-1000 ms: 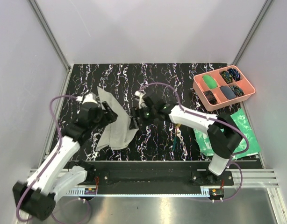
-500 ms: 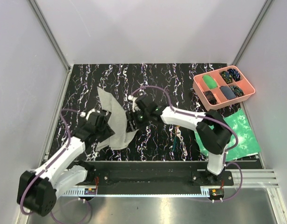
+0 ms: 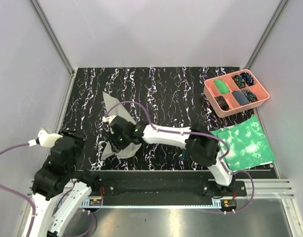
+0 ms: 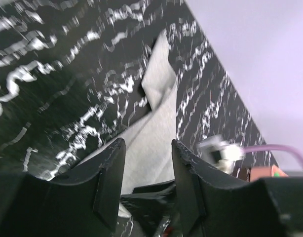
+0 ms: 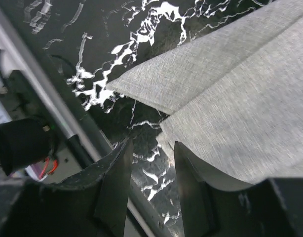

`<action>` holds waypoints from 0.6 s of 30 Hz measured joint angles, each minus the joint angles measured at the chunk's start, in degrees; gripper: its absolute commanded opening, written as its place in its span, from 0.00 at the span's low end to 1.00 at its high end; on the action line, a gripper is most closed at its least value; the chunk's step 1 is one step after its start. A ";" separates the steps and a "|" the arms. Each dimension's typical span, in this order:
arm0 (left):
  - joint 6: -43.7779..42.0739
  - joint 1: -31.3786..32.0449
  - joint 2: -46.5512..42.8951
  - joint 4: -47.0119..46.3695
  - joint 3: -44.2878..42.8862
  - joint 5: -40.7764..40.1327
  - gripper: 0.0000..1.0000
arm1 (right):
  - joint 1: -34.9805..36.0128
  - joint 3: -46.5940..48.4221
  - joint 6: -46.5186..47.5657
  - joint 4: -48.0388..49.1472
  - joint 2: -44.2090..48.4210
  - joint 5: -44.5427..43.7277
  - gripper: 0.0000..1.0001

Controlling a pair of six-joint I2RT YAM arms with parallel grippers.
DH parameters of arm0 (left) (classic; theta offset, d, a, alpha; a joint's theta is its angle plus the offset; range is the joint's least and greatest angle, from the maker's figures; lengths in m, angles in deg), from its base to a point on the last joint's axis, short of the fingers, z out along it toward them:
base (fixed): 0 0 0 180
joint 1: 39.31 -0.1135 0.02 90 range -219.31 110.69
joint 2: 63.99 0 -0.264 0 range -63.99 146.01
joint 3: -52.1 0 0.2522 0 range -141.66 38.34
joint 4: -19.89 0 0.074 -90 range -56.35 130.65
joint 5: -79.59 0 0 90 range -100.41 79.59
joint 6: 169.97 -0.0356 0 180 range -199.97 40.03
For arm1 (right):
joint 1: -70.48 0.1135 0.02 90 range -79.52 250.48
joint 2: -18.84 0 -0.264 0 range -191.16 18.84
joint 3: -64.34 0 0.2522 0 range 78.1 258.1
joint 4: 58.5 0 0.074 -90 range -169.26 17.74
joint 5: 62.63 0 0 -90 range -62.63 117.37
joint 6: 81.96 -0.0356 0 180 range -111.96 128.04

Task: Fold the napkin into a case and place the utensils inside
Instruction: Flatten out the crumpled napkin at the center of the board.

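Napkin folding looks begun but not finished. The grey cloth lies left of centre on the bench, doubled over itself in a lopsided, tapering shape with one point toward the far side, not yet a tidy narrow pocket. The right wrist view shows two layers, an upper flap over a lower one with their edges splayed apart. At least one fold is in, then, and more squaring-up seems needed before it would serve as a case. The right arm reaches across the bench to the cloth's near end. The right jaws stand apart, straddling the corner where the layers meet, with bare bench showing between them. I see no pinch on the cloth, though I cannot tell whether a pad touches it. The left arm sits at the left edge, apart from the napkin. The left jaws are released, with nothing between them and the cloth in view beyond. The utensils lie near the bench's front edge, well right of the napkin and partly hidden by the right arm. None of them is in or on the cloth. Left to do, by my reading: complete the case, then load every utensil.
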State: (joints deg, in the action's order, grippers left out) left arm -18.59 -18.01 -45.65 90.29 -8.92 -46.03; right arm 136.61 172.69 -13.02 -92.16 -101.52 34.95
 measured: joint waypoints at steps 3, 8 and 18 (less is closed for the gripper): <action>-0.98 0.00 0.00 2.47 -2.58 -2.69 0.46 | 2.49 4.63 0.68 -2.86 -4.22 -3.85 0.48; -2.10 0.00 -0.13 5.27 -2.97 -4.33 0.46 | 5.20 10.75 2.45 -8.98 -9.46 -9.53 0.49; -3.87 0.00 -0.74 6.73 -2.97 -4.33 0.48 | 6.01 15.13 4.22 -13.42 -13.75 -14.51 0.39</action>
State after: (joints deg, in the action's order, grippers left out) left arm -22.46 -18.01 -46.39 97.02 -11.89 -50.36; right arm 142.62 187.81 -8.81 -105.58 -115.26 20.43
